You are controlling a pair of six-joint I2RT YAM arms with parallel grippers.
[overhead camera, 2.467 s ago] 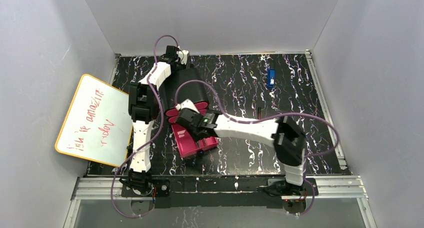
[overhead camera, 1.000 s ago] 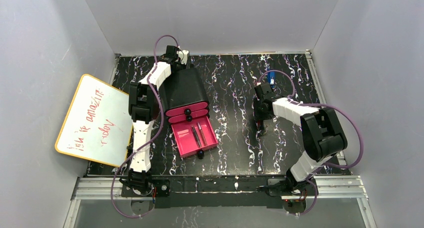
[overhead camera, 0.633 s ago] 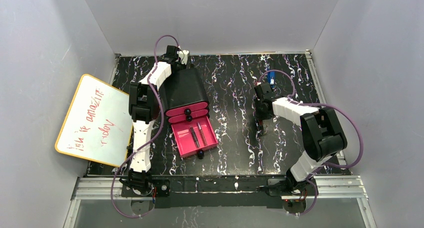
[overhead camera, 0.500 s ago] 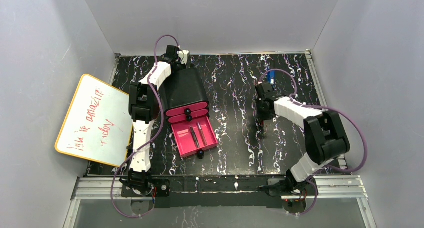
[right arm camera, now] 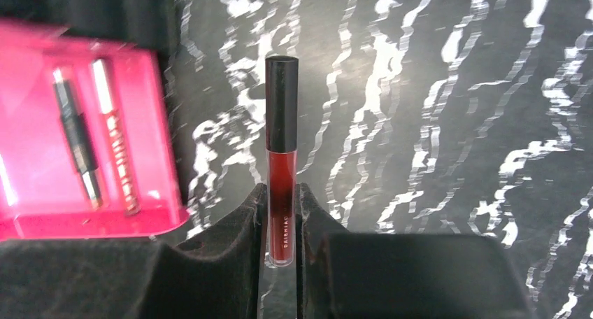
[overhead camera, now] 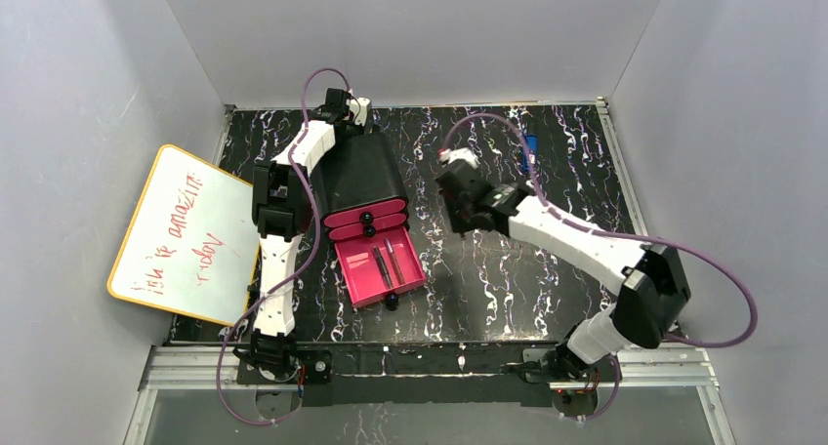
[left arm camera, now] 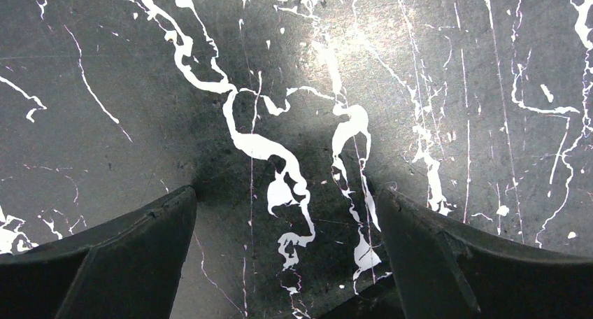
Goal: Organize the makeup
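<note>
Pinching the dark-red stick (right arm camera: 282, 123) near its base, the right pincer (right arm camera: 281, 200) holds it over the surface (right arm camera: 433, 123), cap toward 12 o'clock. The open pink drawer (right arm camera: 28, 165) lies at 9 o'clock. Light, rigid and glossy, the stick would probably pivot or slip, so a mid-barrel hold seems safer. The left pincer (left arm camera: 285, 193) gapes, empty.

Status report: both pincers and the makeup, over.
Right pincer shut on dark-red stick. Left pincer open, empty. Pink drawer open, two sticks inside; nothing seen blocking.
</note>
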